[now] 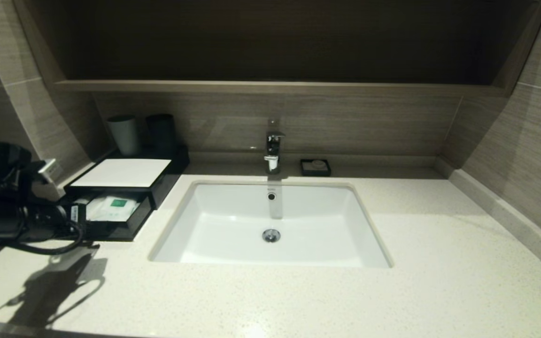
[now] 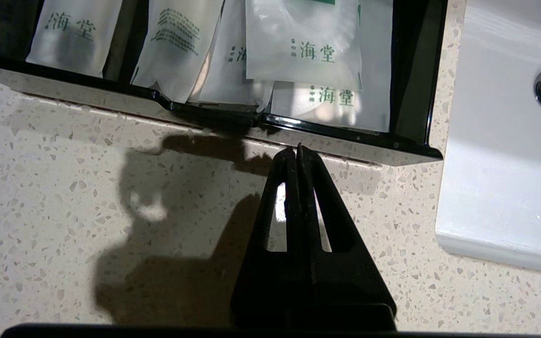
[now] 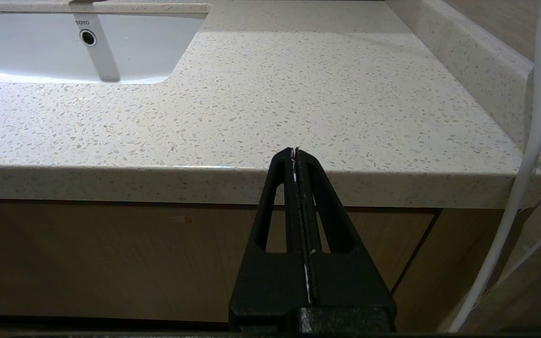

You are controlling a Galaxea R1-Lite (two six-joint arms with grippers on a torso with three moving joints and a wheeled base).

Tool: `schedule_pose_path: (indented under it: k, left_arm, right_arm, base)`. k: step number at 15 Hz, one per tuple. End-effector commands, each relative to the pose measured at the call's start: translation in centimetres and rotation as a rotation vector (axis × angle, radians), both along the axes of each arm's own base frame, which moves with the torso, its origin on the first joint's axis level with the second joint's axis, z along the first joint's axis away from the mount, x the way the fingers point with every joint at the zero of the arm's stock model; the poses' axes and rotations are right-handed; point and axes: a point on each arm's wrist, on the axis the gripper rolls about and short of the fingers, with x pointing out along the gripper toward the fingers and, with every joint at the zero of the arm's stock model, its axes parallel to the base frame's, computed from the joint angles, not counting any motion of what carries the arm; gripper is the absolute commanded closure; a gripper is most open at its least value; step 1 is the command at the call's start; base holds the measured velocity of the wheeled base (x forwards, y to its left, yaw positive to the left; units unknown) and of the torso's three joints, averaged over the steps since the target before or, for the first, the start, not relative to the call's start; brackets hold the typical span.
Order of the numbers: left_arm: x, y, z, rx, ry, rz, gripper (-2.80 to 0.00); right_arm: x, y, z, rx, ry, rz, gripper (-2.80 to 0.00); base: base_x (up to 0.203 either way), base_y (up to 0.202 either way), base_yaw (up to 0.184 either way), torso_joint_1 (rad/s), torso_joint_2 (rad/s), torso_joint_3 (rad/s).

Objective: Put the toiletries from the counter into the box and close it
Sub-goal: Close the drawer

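The black box (image 1: 125, 172) with the white top panel stands left of the sink, with its drawer (image 1: 132, 229) pulled out. Several white wrapped packets lie in the drawer, among them a squarish sachet with a green mark (image 1: 116, 205) and narrow pouches (image 2: 75, 35). In the left wrist view the sachets (image 2: 303, 51) carry green characters. My left gripper (image 2: 297, 150) is shut and empty, its tip just before the drawer's front wall (image 2: 345, 137), beside the notch. It shows in the head view (image 1: 80, 217) at the drawer's left front. The brown wood-grain ledge (image 1: 270, 87) carries no packets.
A white sink (image 1: 270, 225) with a tap (image 1: 273, 150) is in the middle of the speckled countertop (image 1: 439, 244). A small black soap dish (image 1: 315, 167) sits behind it. Two cups (image 1: 124, 135) stand behind the box. My right gripper (image 3: 295, 151) is parked, shut, in front of the countertop's front edge.
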Motion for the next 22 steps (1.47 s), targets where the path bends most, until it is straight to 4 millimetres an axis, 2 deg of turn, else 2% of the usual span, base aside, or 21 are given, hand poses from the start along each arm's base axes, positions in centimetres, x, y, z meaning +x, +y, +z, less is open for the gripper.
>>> schedule_pose_path:
  k: [1, 8, 16, 22]
  left_arm:
    - [0.1, 0.0, -0.2, -0.002, 0.009, 0.000, 0.00]
    - [1.9, 0.3, -1.7, -0.012, 0.047, -0.002, 0.00]
    - [3.9, 0.6, -1.0, -0.034, 0.012, 0.015, 0.00]
    - [4.8, 0.5, -1.5, -0.042, 0.022, 0.015, 0.00]
  right_arm:
    - [0.0, 0.0, 0.0, 0.000, -0.002, 0.000, 0.00]
    - [0.0, 0.0, 0.0, 0.000, -0.002, 0.000, 0.00]
    - [0.0, 0.0, 0.0, 0.000, -0.002, 0.000, 0.00]
    - [0.0, 0.0, 0.0, 0.000, -0.002, 0.000, 0.00]
  base:
    - [0.000, 0.000, 0.000, 0.000, 0.00, 0.000]
    - [0.000, 0.000, 0.000, 0.000, 0.00, 0.000]
    - [0.000, 0.000, 0.000, 0.000, 0.00, 0.000]
    - [0.000, 0.000, 0.000, 0.000, 0.00, 0.000]
